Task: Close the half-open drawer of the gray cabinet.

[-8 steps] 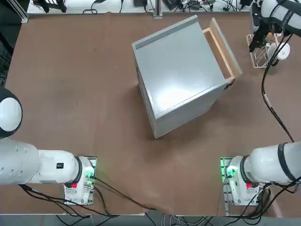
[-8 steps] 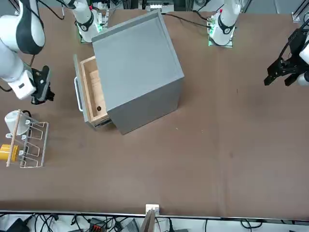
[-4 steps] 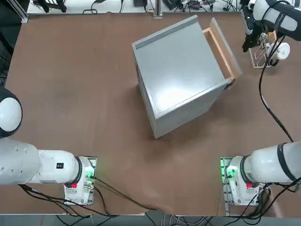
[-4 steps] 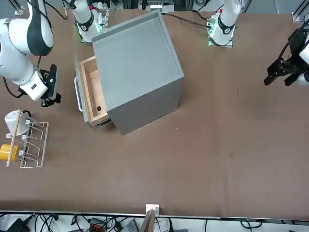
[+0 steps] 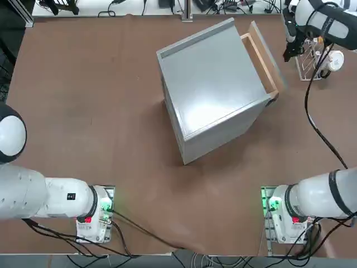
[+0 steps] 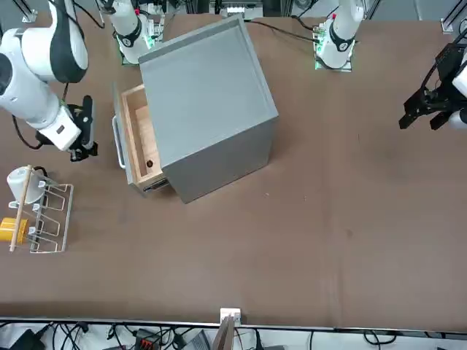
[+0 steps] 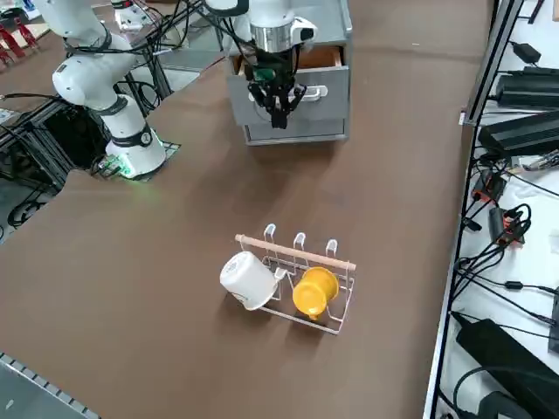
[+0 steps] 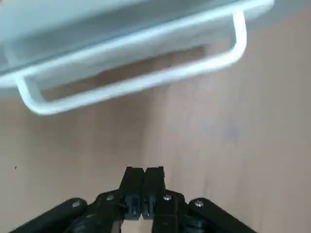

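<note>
The gray cabinet (image 5: pixel 209 92) (image 6: pixel 208 95) stands slightly turned near the table's middle. Its drawer (image 5: pixel 261 56) (image 6: pixel 139 138) sticks out part way, showing tan wooden sides and a flat gray front with a metal handle (image 8: pixel 136 82) (image 6: pixel 117 142). My right gripper (image 5: pixel 288 54) (image 6: pixel 82 152) (image 7: pixel 278 109) hangs just in front of that drawer front, a short gap from the handle, not touching it. Its fingers (image 8: pixel 154 180) are pressed together with nothing between them.
A small wire rack (image 5: pixel 312 61) (image 6: pixel 40 215) holding a white mug (image 7: pixel 249 279) and a yellow mug (image 7: pixel 314 292) stands beside the gripper, on the side away from the cabinet. The table's far edge lies well away from the drawer.
My right gripper has moved from over the wire rack toward the drawer front and now hangs close to the handle. The drawer and cabinet have not moved.
</note>
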